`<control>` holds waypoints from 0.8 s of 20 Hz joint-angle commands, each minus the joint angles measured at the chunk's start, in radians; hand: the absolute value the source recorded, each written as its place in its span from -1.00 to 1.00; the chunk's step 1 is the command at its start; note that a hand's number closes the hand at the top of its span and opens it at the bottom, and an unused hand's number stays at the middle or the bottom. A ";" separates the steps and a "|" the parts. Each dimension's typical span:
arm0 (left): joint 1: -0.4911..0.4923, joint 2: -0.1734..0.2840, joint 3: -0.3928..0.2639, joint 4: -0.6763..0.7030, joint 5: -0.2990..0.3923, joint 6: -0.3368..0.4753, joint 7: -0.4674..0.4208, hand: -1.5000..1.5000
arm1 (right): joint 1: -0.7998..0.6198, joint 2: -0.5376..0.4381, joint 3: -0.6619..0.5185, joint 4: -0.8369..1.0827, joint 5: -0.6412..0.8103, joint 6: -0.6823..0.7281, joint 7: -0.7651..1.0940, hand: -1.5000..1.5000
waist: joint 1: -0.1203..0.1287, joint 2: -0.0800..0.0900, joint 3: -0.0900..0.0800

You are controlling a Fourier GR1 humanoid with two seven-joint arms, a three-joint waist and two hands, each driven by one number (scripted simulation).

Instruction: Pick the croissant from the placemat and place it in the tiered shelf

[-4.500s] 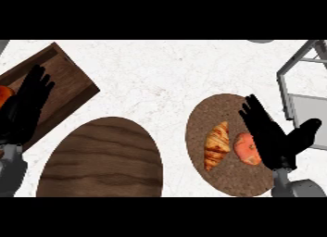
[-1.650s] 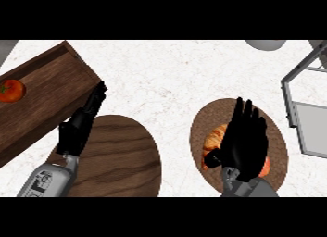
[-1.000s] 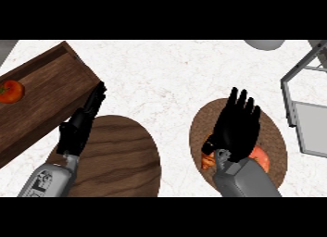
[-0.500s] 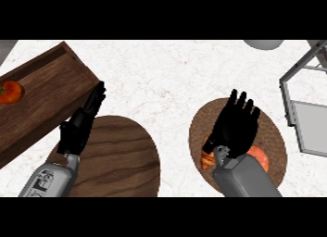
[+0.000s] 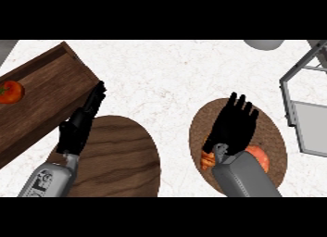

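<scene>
At the upper left of the frame a wooden tray (image 5: 36, 104) is seen, with a red tomato (image 5: 9, 91) lying in it. Just to its right the left hand (image 5: 80, 124) is held with straight fingers, edge up, at rest; nothing is held in it. Below it a dark wooden board (image 5: 118, 162) is laid on the white table (image 5: 159, 69).

Right of the middle, the round placemat (image 5: 272, 139) is found. The right hand (image 5: 233, 124) is spread flat over it, fingers straight, and nothing is gripped yet. The croissant (image 5: 208, 159) is mostly hidden under this hand; only a small brown piece peeks out at the lower left of the hand. A red round fruit (image 5: 260, 156) is seen just beside the wrist.

At the far right the grey tiered shelf (image 5: 316, 115) is seen, and nothing is seen in it.

So the task is judged to be only begun: the croissant must be grasped, lifted, carried right and set in the shelf.
</scene>
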 commanded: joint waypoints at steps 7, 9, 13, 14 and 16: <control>-0.007 0.002 0.019 -0.007 0.000 -0.010 0.019 0.00 | 0.041 0.014 0.028 0.002 0.008 0.016 0.241 -1.00 | -0.011 0.000 0.001; -0.021 -0.002 0.017 -0.033 0.003 -0.011 0.051 0.00 | -0.011 0.014 -0.001 0.051 0.001 0.033 0.242 -1.00 | -0.002 0.001 0.001; 0.001 0.009 0.018 -0.042 -0.005 -0.016 0.046 0.00 | 0.031 0.014 0.003 0.016 0.015 0.025 0.242 -1.00 | -0.007 -0.003 0.001; -0.012 0.011 0.036 -0.005 0.006 -0.034 0.010 0.00 | 0.010 0.014 -0.011 0.021 0.017 0.042 0.242 -1.00 | -0.012 0.001 0.000; 0.010 0.007 0.041 0.037 -0.003 -0.033 -0.050 0.00 | 0.017 0.014 -0.006 0.071 0.011 -0.006 0.242 -1.00 | -0.006 0.004 0.000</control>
